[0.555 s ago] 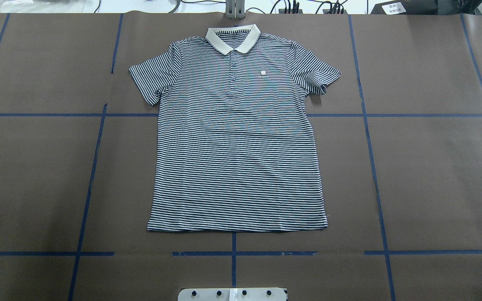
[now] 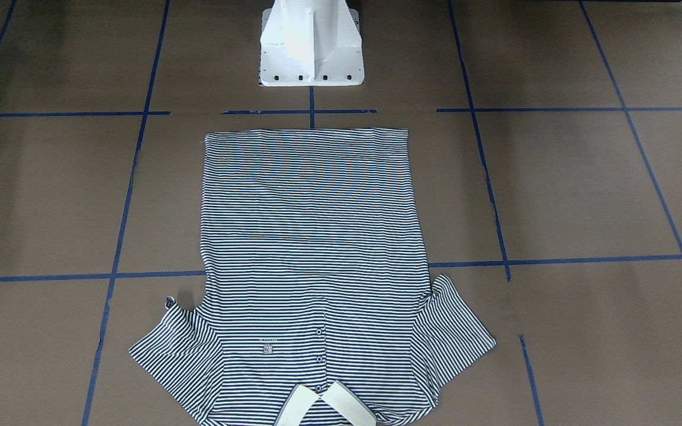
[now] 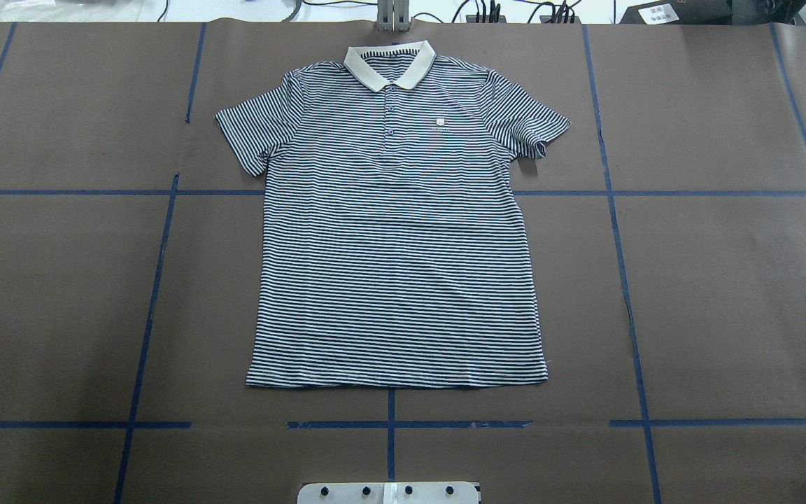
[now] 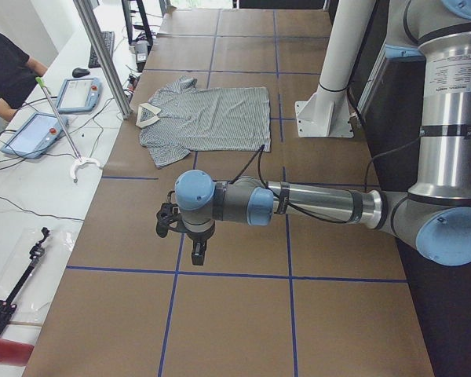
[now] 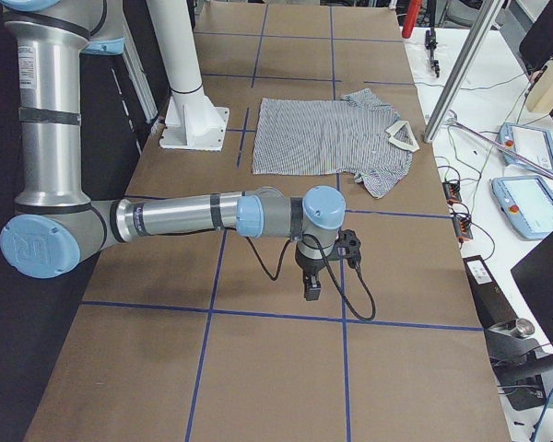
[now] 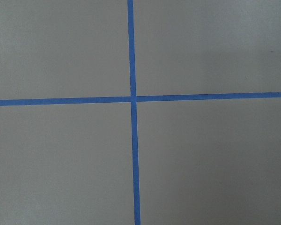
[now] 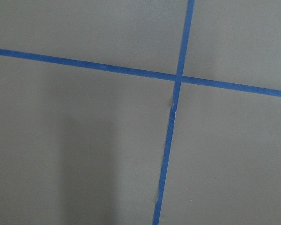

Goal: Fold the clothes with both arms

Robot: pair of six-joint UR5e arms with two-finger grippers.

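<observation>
- The polo shirt (image 3: 396, 231) lay flat and face up at the middle of the table (image 3: 725, 280), fully spread and with no fold made.
- Its cream collar (image 3: 390, 64) was at the table edge far from the robot. Its hem (image 3: 396, 383) lay toward the white pedestal (image 2: 311, 44), just short of the blue tape line (image 3: 408, 424) in front of it.
- The button placket (image 3: 390, 108) ran down from the collar, with the logo patch (image 3: 438, 124) just beside it.
- Both short sleeves were spread outward. The sleeve on the robot's right (image 3: 532, 126) had a crumpled cuff corner; the one on the robot's left (image 3: 252, 133) lay smooth.
- The left arm (image 4: 314, 203) reached out over the table's left end, with the left gripper (image 4: 198, 255) pointing down above the surface, well apart from the shirt.
- The right arm (image 5: 184, 216) reached out likewise over the right end, with the right gripper (image 5: 311, 293) pointing down, well apart from the shirt.
- Both grippers appeared in the side views only. Whether their fingers were apart or together could not be told.
- Each wrist camera showed only brown table covering and a crossing of blue tape (image 6: 132, 98).
- A person's dark sleeve (image 4: 8, 67) was visible at the white bench beyond the collar end.
</observation>
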